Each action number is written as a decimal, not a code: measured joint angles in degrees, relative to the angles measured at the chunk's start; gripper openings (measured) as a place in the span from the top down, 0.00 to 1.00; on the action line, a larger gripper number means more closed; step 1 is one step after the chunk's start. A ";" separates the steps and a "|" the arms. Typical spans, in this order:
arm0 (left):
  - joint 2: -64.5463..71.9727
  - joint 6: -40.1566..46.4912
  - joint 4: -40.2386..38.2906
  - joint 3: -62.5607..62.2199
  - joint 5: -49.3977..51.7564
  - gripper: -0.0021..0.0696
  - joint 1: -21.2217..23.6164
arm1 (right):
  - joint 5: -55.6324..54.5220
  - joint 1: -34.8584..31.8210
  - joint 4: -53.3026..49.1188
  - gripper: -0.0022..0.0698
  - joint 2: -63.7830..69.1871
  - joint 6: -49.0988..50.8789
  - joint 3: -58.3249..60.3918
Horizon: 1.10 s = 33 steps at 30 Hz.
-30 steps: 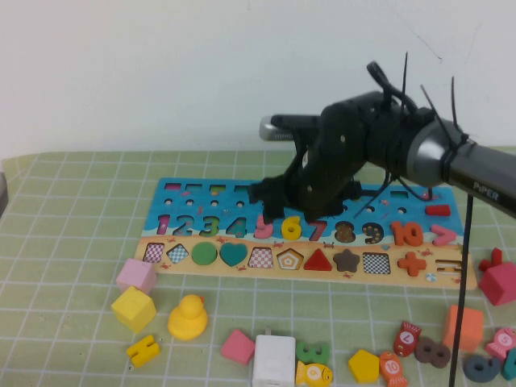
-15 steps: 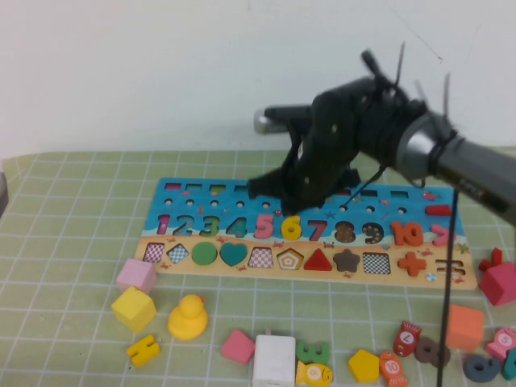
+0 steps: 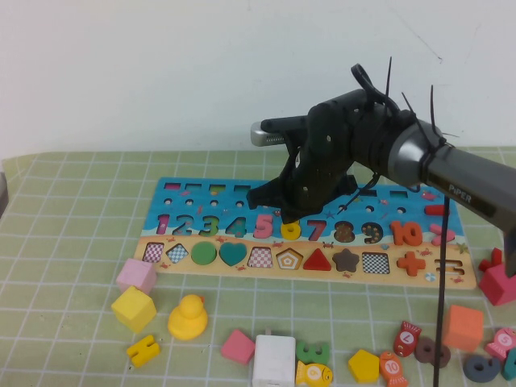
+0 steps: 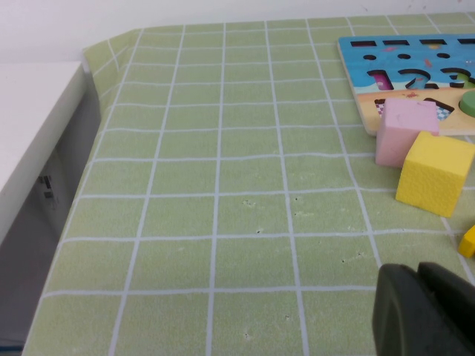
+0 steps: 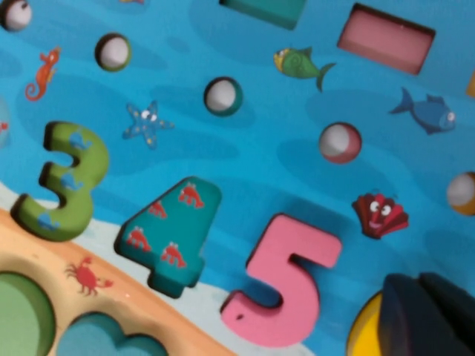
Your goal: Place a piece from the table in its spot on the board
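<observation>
The number and shape board (image 3: 201,190) lies across the middle of the table. My right gripper (image 3: 291,218) hovers low over its number row, shut and empty, right above the yellow 6 (image 3: 290,230). In the right wrist view my right gripper (image 5: 424,315) covers part of the yellow 6 (image 5: 362,334), next to the pink 5 (image 5: 286,282) and the teal 4 (image 5: 172,236) on the blue board (image 5: 245,148). My left gripper (image 4: 424,311) is shut and empty, well above the mat left of the board, and does not show in the high view.
Loose pieces lie in front of the board: pink cube (image 3: 135,276), yellow cube (image 3: 133,310), yellow duck (image 3: 188,316), white block (image 3: 274,359), pink tile (image 3: 238,347), orange block (image 3: 463,326), red block (image 3: 500,282). A white ledge (image 4: 30,141) borders the mat's left edge.
My right arm has shifted a little to the left and down over the number row. The pieces on the table and the board have not moved.
</observation>
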 joint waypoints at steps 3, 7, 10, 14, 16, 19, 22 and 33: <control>0.00 0.00 0.00 0.00 0.00 0.97 0.00 | -0.31 0.21 -0.36 0.97 -0.37 -0.13 0.00; 0.00 0.00 0.00 0.00 0.00 0.97 0.00 | -3.97 0.29 -0.94 0.97 -0.60 -0.18 0.00; 0.00 0.00 0.00 0.00 0.00 0.97 0.00 | -6.02 0.22 -0.22 0.97 -0.60 -0.27 0.00; 0.00 0.00 0.00 0.00 0.00 0.97 0.00 | -5.82 0.33 -0.11 0.97 -0.60 -0.27 0.00; 0.00 0.00 0.00 0.00 0.00 0.97 0.00 | -4.91 0.33 -0.20 0.97 -0.34 -0.27 0.00; 0.00 0.00 0.00 0.00 0.00 0.97 0.00 | -3.58 0.33 -0.20 0.97 0.15 -0.41 0.00; 0.00 0.00 0.00 0.00 0.00 0.97 0.00 | -3.36 0.33 -0.20 0.97 0.20 -0.68 0.00; 0.00 -0.21 0.00 0.00 0.10 0.97 0.00 | 11.00 0.94 -12.12 0.97 -9.07 -3.72 0.10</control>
